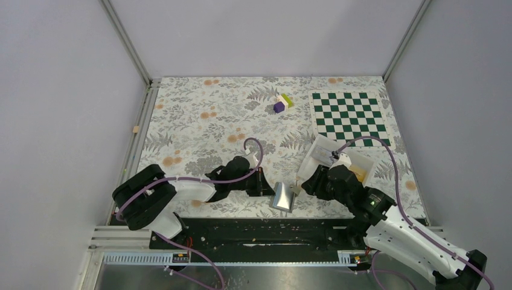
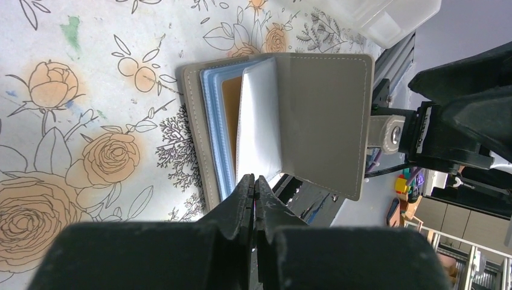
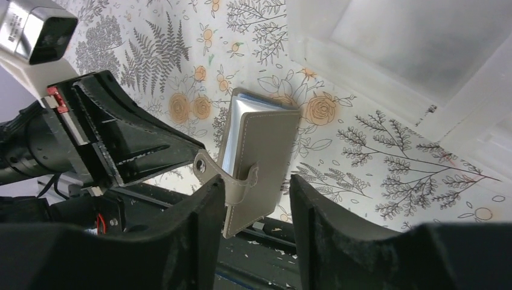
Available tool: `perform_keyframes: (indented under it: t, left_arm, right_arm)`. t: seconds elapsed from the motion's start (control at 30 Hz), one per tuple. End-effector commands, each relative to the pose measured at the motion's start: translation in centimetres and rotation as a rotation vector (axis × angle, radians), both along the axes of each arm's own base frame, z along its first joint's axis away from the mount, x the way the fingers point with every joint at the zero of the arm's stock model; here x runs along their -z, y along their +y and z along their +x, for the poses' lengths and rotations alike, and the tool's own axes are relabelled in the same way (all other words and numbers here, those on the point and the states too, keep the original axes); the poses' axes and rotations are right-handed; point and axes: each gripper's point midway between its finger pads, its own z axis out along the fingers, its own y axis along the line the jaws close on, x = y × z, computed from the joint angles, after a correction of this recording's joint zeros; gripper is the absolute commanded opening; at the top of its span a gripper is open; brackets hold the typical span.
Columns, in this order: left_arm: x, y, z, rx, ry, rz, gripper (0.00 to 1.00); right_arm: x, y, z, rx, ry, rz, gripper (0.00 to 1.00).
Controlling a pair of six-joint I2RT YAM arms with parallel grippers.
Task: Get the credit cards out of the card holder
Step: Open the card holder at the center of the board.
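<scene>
The card holder (image 1: pixel 282 196) lies at the table's near edge, its grey cover (image 2: pixel 326 115) lifted off the light blue sleeves (image 2: pixel 212 121). One of the credit cards shows a tan face (image 2: pixel 230 112) inside a sleeve. My left gripper (image 2: pixel 255 180) is shut, its tips pinched on the near edge of a white inner sleeve (image 2: pixel 259 115). In the top view the left gripper (image 1: pixel 269 184) sits just left of the holder. My right gripper (image 3: pixel 258 181) is open, its fingers on either side of the cover (image 3: pixel 265 145) and its snap strap (image 3: pixel 208 166), gripping neither.
A clear-white plastic tray (image 1: pixel 332 158) stands just behind the right gripper. A green and white chessboard (image 1: pixel 350 116) lies at the back right, with small purple and yellow blocks (image 1: pixel 282 104) beside it. The black base rail (image 1: pixel 272 229) runs right below the holder.
</scene>
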Motion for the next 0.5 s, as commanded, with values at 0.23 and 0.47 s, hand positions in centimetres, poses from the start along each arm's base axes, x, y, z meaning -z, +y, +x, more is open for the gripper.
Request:
perform_keyframes:
  t: [0.23,0.47]
  left_arm:
    - [-2.5,-2.9,-0.2,0.046,-0.030,-0.085,0.03]
    - [-4.5,-5.5,-1.6,0.100,-0.062,-0.095,0.05]
  right_arm:
    - [-2.6,1.9,1.0,-0.038,-0.011,0.034,0.78]
    - [-2.8,1.8,0.8,-0.035,-0.007,0.038,0.77]
